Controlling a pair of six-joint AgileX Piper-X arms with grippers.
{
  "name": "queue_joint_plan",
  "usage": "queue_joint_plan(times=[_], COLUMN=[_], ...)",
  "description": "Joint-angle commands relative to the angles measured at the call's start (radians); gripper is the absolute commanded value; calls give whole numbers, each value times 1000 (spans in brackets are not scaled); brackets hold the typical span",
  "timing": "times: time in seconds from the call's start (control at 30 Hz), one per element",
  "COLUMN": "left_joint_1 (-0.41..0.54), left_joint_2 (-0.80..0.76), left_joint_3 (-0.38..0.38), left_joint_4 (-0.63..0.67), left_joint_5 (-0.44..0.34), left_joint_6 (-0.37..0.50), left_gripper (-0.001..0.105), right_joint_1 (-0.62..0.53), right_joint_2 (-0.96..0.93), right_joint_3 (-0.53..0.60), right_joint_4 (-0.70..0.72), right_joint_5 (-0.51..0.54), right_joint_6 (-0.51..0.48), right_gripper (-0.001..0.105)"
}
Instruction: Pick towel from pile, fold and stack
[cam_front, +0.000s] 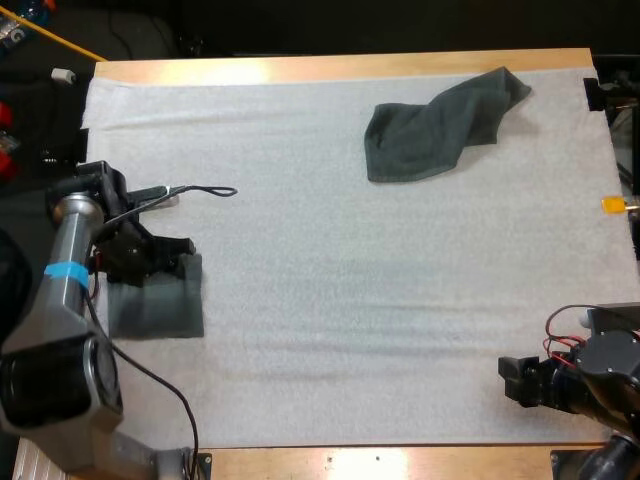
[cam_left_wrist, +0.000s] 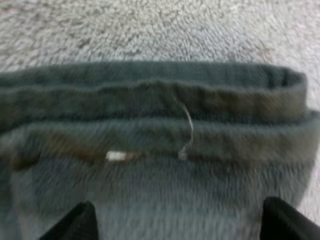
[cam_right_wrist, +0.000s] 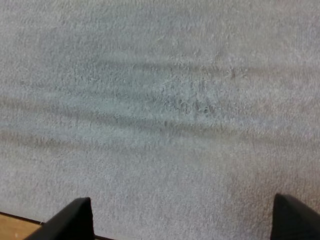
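Left claw (cam_front: 184, 259) is held spread over the folded towel (cam_front: 160, 312); right claw (cam_front: 512, 382) is spread over the white mat (cam_front: 330, 300); crumpled towel (cam_front: 430, 130) is seen far beyond.

folded towel (cam_front: 160, 310) under left gripper (cam_front: 183, 252): dark grey-green, pale thread (cam_left_wrist: 189, 125) and small white tag (cam_left_wrist: 116, 156) at hem | crumpled towel (cam_front: 430, 130) well ahead of right gripper (cam_front: 512, 381): same dark grey-green | mat (cam_front: 350, 280): white, faint grey ripples | table (cam_front: 340, 68): light wood | gripper fingers (cam_right_wrist: 75, 220): black
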Motion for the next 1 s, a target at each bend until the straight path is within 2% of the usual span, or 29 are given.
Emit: queue_joint_plan(times=[0.0, 0.1, 0.37, 0.5, 0.7, 0.77, 0.97], left_joint_1=[1, 1, 1, 1, 1, 1, 1], left_joint_2=[-32, -91, -138, -138, -138, -138, -184], left_joint_3=[-3, 35, 232, 278, 253, 218, 115], left_joint_4=[28, 20, -68, -104, -81, -35, 42], left_joint_5=[-27, -31, -31, -31, 9, 50, 98], left_joint_6=[-6, -6, -6, -6, -6, -6, -6], left_gripper=[63, 63, 63, 63, 63, 63, 63], right_joint_1=[-2, -2, -2, -2, -2, -2, -2], right_joint_2=[0, 0, 0, 0, 0, 0, 0], right_joint_3=[-5, -5, -5, -5, -5, -5, -5], right_joint_4=[6, 6, 6, 6, 6, -2, -32], right_joint_5=[-6, -3, -3, -3, -3, -8, -7], right_joint_6=[4, 4, 1, 1, -2, -4, -12], right_gripper=[70, 70, 70, 70, 70, 70, 70])
